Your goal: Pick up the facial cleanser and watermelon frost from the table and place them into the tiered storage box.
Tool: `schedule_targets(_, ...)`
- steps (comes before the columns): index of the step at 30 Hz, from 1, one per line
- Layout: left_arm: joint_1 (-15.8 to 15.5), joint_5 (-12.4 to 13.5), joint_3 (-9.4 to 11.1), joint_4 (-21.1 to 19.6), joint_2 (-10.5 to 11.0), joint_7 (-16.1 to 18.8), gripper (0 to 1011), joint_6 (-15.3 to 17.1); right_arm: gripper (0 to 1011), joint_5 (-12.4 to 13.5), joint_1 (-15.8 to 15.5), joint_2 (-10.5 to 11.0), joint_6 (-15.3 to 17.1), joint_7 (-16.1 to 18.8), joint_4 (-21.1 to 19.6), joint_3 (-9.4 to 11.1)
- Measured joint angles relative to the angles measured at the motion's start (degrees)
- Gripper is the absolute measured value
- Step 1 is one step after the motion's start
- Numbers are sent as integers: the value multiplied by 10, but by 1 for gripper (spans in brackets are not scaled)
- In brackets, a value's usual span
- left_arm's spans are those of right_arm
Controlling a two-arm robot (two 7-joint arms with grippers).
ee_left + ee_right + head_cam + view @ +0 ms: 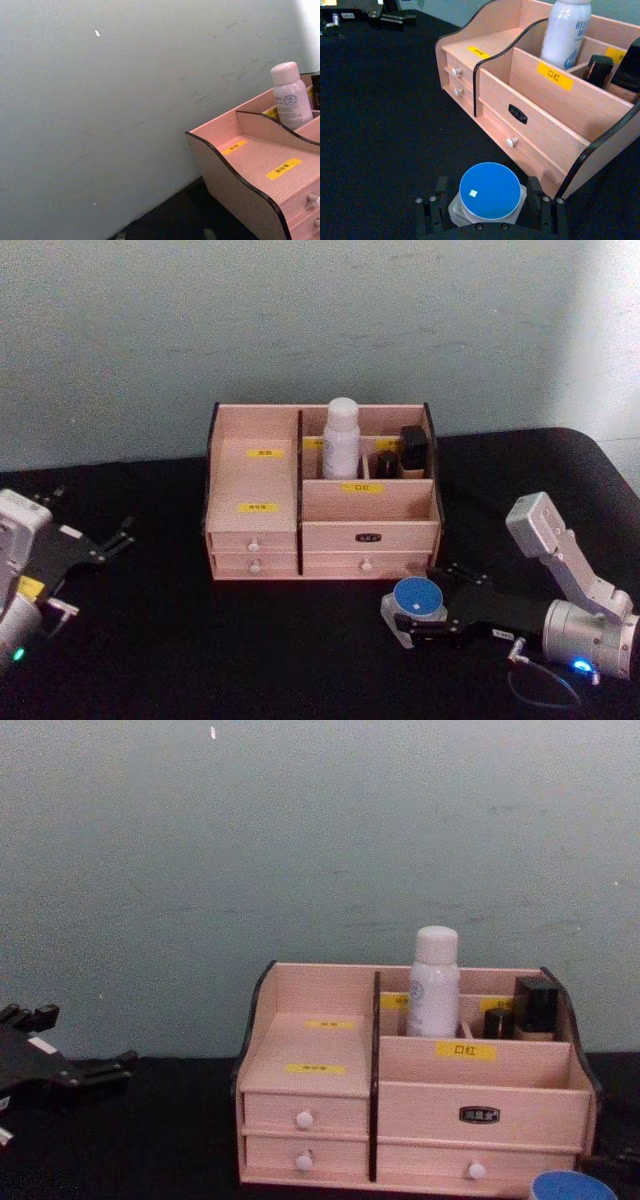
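Black fingers of your right gripper stand open on both sides of the blue-lidded jar, so the grip is not yet closed on it. Gripper and jar are at the lower right of the head view, just in front of the storage box and below its lower right drawer. I cannot tell whether the jar rests on the black table or is held clear of it.

The storage box, in pale pink wood, stands at the centre of the frame, its back near the grey-green wall. The white bottle stands upright in a rear compartment, just right of the dark centre divider, with its cap above the rim. Two dark containers occupy the compartments to its right.

Your left gripper is at the left edge of the frame, well apart from the box.
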Motion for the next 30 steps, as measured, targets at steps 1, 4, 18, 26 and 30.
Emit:
schedule_targets(1, 0, 0, 0, 0, 0, 0, 1001, 0, 1000, 0, 1, 0, 1, 0, 1, -1)
schedule_targets(4, 0, 0, 0, 0, 0, 0, 1001, 0, 1000, 1, 4, 0, 4, 1, 4, -4)
schedule_targets(18, 0, 0, 0, 0, 0, 0, 1001, 0, 1000, 5, 12, -2, 11, 0, 13, -10)
schedule_targets(26, 0, 0, 0, 0, 0, 0, 1001, 0, 1000, 7, 15, -2, 15, 0, 15, -13)
schedule_targets(30, 0, 0, 0, 0, 0, 0, 1001, 0, 1000, 7, 15, -2, 15, 0, 15, -13)
